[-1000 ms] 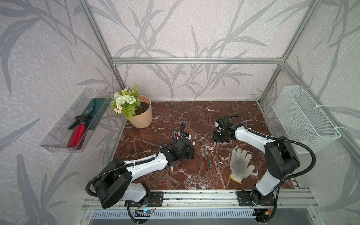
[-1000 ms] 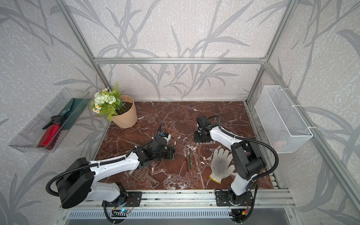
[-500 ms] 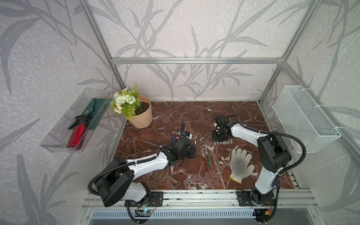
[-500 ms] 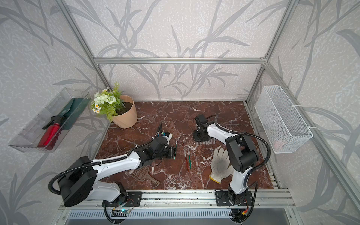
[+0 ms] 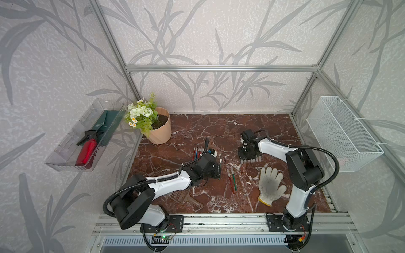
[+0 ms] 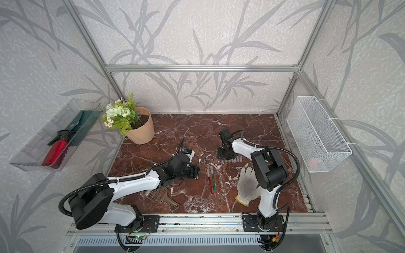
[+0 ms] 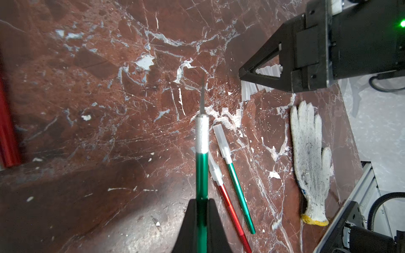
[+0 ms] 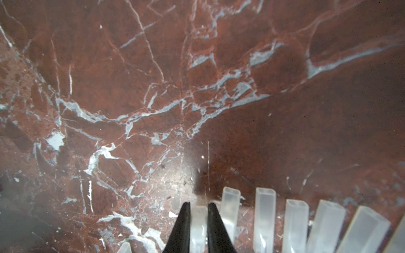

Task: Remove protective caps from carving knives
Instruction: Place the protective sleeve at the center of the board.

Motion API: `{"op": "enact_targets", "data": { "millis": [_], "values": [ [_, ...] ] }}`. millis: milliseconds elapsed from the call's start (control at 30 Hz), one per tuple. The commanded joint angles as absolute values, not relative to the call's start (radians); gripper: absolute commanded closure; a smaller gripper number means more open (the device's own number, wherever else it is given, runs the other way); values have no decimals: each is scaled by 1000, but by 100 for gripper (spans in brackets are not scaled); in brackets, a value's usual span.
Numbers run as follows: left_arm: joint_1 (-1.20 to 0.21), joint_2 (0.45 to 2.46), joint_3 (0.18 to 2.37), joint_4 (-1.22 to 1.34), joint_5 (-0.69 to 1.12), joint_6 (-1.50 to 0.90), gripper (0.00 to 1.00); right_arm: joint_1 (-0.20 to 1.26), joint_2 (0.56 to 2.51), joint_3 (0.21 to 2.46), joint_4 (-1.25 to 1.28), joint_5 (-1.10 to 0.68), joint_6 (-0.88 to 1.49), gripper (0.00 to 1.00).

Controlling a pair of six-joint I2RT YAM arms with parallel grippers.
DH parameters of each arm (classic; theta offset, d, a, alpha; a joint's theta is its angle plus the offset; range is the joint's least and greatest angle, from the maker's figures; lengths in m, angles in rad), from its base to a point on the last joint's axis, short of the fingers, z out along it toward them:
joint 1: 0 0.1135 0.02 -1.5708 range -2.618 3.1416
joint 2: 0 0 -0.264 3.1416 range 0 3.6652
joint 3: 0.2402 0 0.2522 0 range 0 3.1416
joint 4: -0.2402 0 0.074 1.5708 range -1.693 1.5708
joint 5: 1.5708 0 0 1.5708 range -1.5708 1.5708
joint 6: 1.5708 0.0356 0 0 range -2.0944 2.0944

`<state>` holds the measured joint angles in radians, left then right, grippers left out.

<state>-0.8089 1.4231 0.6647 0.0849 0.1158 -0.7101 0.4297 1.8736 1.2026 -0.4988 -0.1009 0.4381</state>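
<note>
My left gripper (image 7: 202,200) is shut on a green carving knife (image 7: 202,166); its silver collar and bare blade point away over the table. In a top view the same gripper (image 5: 219,169) sits mid-table. Beside it lie a red carving knife (image 7: 232,210) and a green one (image 7: 238,192), each with a protective cap (image 7: 221,140) on its tip. My right gripper (image 8: 199,204) is down at the table, its jaws closed on one loose protective cap (image 8: 198,221) at the end of a row of caps (image 8: 294,223). Both top views show that gripper (image 5: 247,154) over the row (image 6: 232,160).
Several more knives (image 5: 198,152) lie behind my left wrist. A white work glove (image 5: 270,186) lies front right and a brown slotted scoop (image 5: 186,198) front left. A flower pot (image 5: 158,129) stands back left. A wire basket (image 5: 341,133) hangs on the right wall.
My right arm's elbow has swung inward and its gripper has settled lower onto the row of caps. The left arm has moved a little to the right with the green knife.
</note>
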Motion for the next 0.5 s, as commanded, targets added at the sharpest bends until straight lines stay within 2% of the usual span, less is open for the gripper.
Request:
{"op": "enact_targets", "data": {
  "millis": [0,467],
  "values": [
    [-805,1436,667,116,126,-725,95,422,1891,1229,-510,-81,443,83],
    [-805,1453,666,129,147,-735,95,419,1911,1253,-517,-84,440,79]
  ]
}}
